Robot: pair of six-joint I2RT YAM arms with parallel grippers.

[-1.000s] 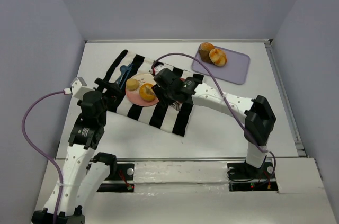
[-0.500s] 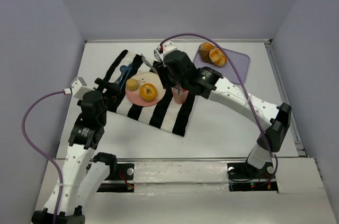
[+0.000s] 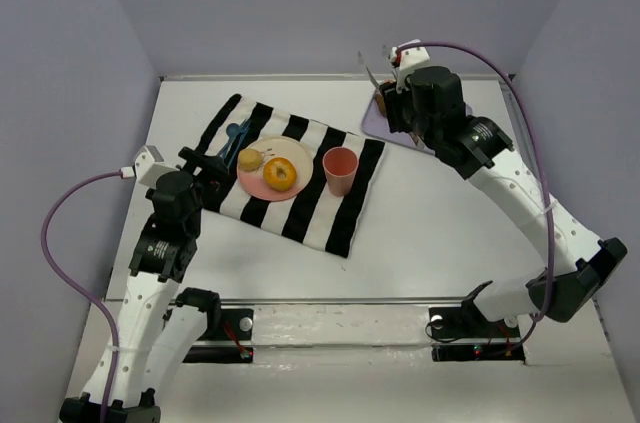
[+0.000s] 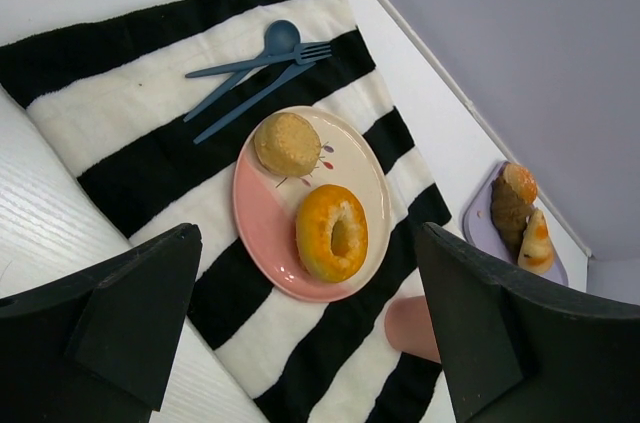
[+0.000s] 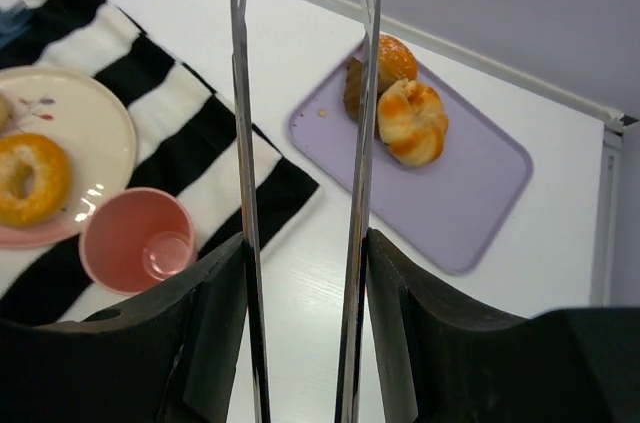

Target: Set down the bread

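Note:
A pink plate (image 3: 256, 179) on the striped cloth (image 3: 300, 211) holds a ring-shaped bread (image 3: 281, 174) and a small round bun (image 3: 250, 157). Several more breads (image 5: 410, 121) lie on the purple tray (image 5: 470, 193) at the back right. My right gripper (image 5: 303, 253) is shut on metal tongs (image 5: 240, 93), high above the tray's near-left edge. The tongs' blades are apart with nothing between them. In the top view the right gripper (image 3: 395, 93) hides most of the tray. My left gripper (image 4: 308, 233) is open and empty above the cloth's left side.
A pink cup (image 3: 340, 171) stands upright on the cloth right of the plate. Blue cutlery (image 4: 255, 68) lies on the cloth left of the plate. Walls close the table at the back and on both sides.
My right arm has swung with the tongs from over the plate to the back right, above the purple tray. The ring-shaped bread stays on the plate. The left arm has not moved.

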